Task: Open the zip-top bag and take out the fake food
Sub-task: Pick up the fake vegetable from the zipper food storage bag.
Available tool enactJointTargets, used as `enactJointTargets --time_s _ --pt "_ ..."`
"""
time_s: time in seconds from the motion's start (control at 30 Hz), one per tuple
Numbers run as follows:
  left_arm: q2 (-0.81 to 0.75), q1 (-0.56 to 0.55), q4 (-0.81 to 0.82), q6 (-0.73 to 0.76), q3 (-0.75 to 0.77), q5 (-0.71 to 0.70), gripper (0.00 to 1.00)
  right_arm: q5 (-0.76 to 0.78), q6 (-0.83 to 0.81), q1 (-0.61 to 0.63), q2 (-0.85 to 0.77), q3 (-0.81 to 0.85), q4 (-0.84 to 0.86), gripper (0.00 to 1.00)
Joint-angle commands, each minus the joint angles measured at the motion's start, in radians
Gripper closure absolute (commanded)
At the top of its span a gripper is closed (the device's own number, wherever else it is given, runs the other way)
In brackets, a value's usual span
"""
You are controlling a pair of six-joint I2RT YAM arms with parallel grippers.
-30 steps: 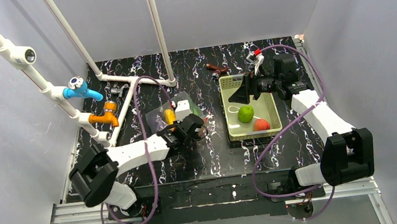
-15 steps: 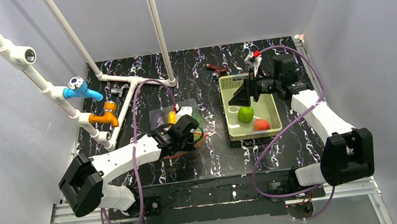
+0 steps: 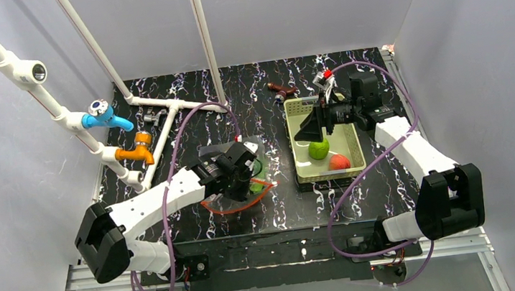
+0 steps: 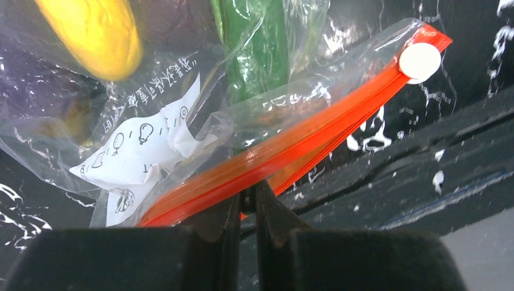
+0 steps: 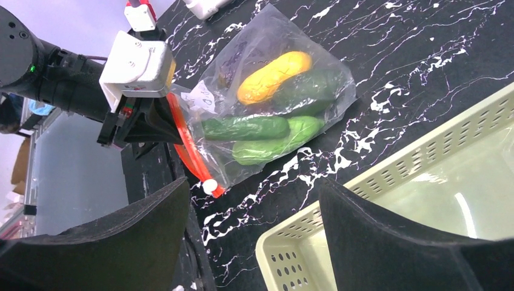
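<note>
White left arm [image 3: 166, 195] outstretched, gripper [image 4: 248, 191] pinching bag [image 4: 294, 97]

basket [image 3: 293, 149] on table [image 3: 265, 112] | brown object [image 3: 280, 89] just behind | blue tap [image 3: 107, 118], orange tap [image 3: 136, 152] left

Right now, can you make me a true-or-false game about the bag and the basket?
1. The green fruit and the tomato lie in the basket. True.
2. The right gripper holds the tomato. False: it is open and empty, above the basket.
3. The left gripper pinches the zip-top bag's orange zipper strip. True.
4. The bag is empty. False: a yellow piece and a cucumber are inside.
</note>
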Motion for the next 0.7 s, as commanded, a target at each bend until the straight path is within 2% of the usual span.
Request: enactJointTargets --time_s 0.0,0.17,0.37,0.4,0.43,0.47,0.57,0.67 --pt "-0.044 0.005 -0.133 0.102 0.058 0.108 1.0 -0.024 -0.077 0.013 -0.002 0.027 -0.025 0.16" --pt "-0.033 0.01 -0.178 0.133 0.076 0.199 1.0 -0.024 -0.074 0.014 0.014 0.048 -0.044 0.16" --pt "-0.091 0.024 -0.177 0.104 0.028 0.284 1.0 -0.024 -0.074 0.018 0.027 0.069 -0.071 0.16" --pt "-0.105 0.024 -0.177 0.097 0.014 0.298 1.0 0.487 -0.074 0.018 0.028 0.068 -0.07 0.16" --pt "-0.119 0.024 -0.179 0.086 0.009 0.304 1.0 0.051 -0.074 0.02 0.028 0.067 -0.062 0.16" --pt "-0.131 0.024 -0.18 0.075 -0.005 0.307 1.0 0.065 -0.074 0.02 0.027 0.067 -0.06 0.16" --pt "-0.166 0.025 -0.16 0.036 -0.048 0.308 1.0 0.334 -0.074 0.019 0.003 0.056 -0.046 0.16" --pt "-0.186 0.025 -0.113 -0.005 -0.088 0.316 1.0 0.487 -0.074 0.016 -0.047 0.015 0.018 0.16"
